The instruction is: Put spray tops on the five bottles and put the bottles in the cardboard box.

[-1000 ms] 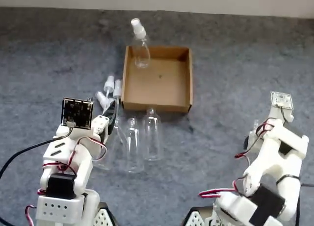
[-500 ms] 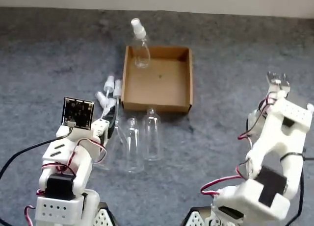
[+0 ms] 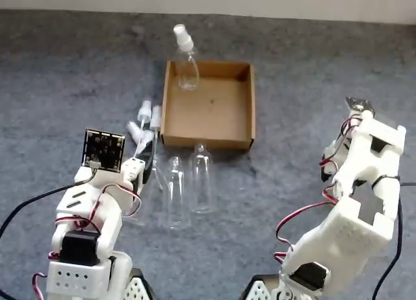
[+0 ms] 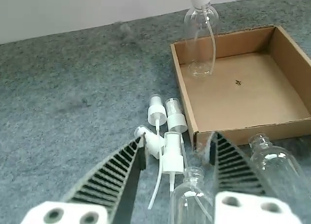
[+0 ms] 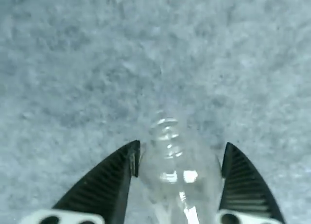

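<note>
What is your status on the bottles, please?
Left hand open by the loose spray tops. Right hand around an uncapped bottle, grip unclear. One capped bottle in the cardboard box.

Grey felt-like table cover [image 3: 312, 85], pale wall strip [image 3: 260, 0] behind

Box: look for the open, square brown cardboard box [image 3: 166, 108] in the middle of the grey carpeted table [image 3: 65, 72].
Capped bottle: you will see one clear plastic bottle with a white spray top [image 3: 186, 64] upright in the box's far corner.
Loose tops: a cluster of white spray tops [image 3: 145, 121] lies just beside the box's outer wall.
Open bottles: a taller uncapped clear bottle [image 3: 201, 179] has its neck at the box's near wall, and a shorter uncapped clear bottle [image 3: 175, 194] is just beside it.
Left arm: the white left arm [image 3: 91, 209] is near the loose tops.
Right arm: the white right arm [image 3: 361, 183] is well apart from the box.
</note>
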`<control>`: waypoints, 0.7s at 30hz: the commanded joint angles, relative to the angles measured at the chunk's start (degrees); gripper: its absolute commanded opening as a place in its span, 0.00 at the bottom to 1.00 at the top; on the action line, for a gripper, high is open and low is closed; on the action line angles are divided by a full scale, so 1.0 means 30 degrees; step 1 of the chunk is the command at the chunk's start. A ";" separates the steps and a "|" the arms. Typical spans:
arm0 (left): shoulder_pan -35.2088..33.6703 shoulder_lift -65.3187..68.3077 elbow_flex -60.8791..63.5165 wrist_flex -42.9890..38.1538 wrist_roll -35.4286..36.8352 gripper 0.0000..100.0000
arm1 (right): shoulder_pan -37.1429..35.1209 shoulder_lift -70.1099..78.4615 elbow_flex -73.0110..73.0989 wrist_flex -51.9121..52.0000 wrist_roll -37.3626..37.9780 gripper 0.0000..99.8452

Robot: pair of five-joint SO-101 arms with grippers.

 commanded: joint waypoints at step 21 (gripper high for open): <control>-0.0190 0.5963 -0.4234 0.1172 -0.0645 0.17 | -0.2740 -0.9802 -0.2154 0.2769 -0.1641 0.00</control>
